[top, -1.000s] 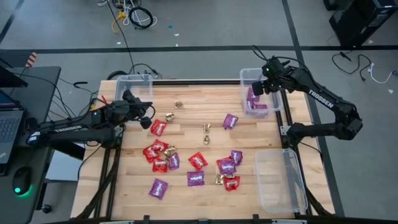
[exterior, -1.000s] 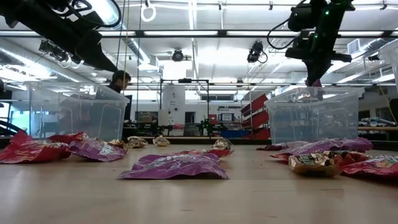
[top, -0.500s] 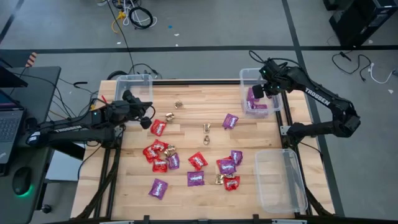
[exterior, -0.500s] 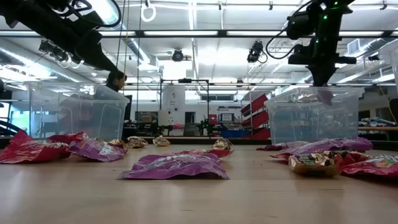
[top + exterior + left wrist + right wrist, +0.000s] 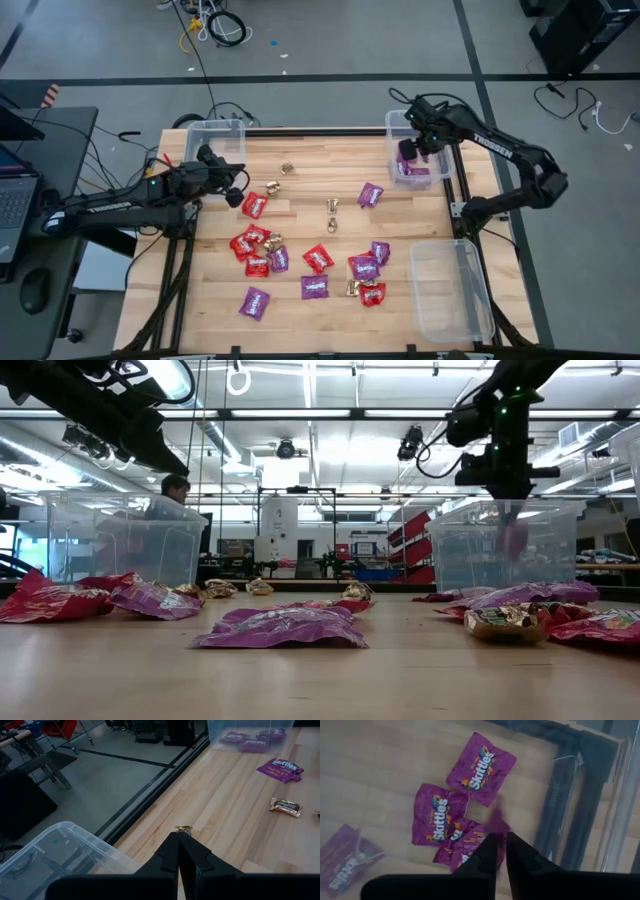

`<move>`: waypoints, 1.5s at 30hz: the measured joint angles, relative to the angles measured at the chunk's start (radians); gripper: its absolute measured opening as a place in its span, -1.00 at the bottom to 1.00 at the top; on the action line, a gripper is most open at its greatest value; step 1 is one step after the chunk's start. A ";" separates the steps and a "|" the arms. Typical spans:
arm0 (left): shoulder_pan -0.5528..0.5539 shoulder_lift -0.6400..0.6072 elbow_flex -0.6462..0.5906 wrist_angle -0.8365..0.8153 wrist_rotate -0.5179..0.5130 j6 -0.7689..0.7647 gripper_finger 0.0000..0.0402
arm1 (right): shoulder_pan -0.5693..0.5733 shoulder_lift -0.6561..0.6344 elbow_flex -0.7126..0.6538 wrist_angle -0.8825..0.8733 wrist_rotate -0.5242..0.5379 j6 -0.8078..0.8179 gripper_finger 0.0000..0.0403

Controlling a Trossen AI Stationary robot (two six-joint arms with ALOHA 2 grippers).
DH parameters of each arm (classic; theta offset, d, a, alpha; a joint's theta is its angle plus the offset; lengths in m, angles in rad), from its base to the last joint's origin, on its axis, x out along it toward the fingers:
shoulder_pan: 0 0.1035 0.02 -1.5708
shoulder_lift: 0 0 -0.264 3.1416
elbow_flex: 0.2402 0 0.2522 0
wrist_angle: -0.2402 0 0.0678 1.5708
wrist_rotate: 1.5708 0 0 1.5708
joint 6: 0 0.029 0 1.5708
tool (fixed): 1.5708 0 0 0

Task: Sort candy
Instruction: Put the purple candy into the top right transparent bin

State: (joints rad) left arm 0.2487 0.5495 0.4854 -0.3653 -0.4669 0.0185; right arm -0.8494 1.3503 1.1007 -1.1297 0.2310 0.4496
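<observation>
**Right gripper above the purple bin**

The right gripper (image 5: 500, 851), fingers parted by a narrow gap, hangs over the far right clear bin (image 5: 392, 124); a purple packet (image 5: 514, 538) shows blurred just below the fingertips, and whether they touch it cannot be told. More purple packets (image 5: 479, 767) lie in the bin. The left gripper (image 5: 179, 851), closed and empty, hovers near the far left bin (image 5: 214, 129). Remaining candy (image 5: 318, 258) lies scattered on the table (image 5: 300, 215).

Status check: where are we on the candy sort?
Right gripper over far-right bin, fingers slightly parted, purple packet dropping in. Left gripper shut, empty, beside far-left bin. Loose candy mid-table. Nothing blocking.
</observation>
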 joint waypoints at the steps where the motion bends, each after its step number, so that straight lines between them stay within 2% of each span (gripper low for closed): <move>1: 0.000 0.000 0.000 0.000 0.000 0.000 -0.96 | 0.000 0.004 0.000 0.000 0.005 0.000 -0.83; 12: 0.000 0.000 0.000 -0.001 0.000 0.001 -0.96 | 0.005 0.010 0.000 0.003 0.011 -0.015 -0.71; 22: 0.000 0.000 0.000 0.000 0.000 0.001 -0.96 | 0.098 -0.037 0.069 0.020 0.015 -0.035 -0.75; 25: 0.000 0.000 0.000 0.000 0.000 0.000 -0.96 | 0.159 -0.066 0.105 0.071 0.007 -0.098 -0.76; 31: 0.000 0.000 0.000 0.003 0.000 -0.002 -0.96 | 0.353 -0.079 0.109 0.240 -0.101 -0.260 -0.76; 38: 0.000 0.000 0.000 0.011 0.000 -0.001 -0.96 | 0.599 -0.032 0.108 0.367 -0.089 -0.382 -0.78; 45: 0.000 0.000 0.000 0.011 0.000 -0.001 -0.96 | 0.721 0.060 0.108 0.370 -0.070 -0.376 -0.78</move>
State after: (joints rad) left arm 0.2486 0.5499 0.4854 -0.3546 -0.4671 0.0177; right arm -0.1288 1.4098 1.2091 -0.7601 0.1610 0.0740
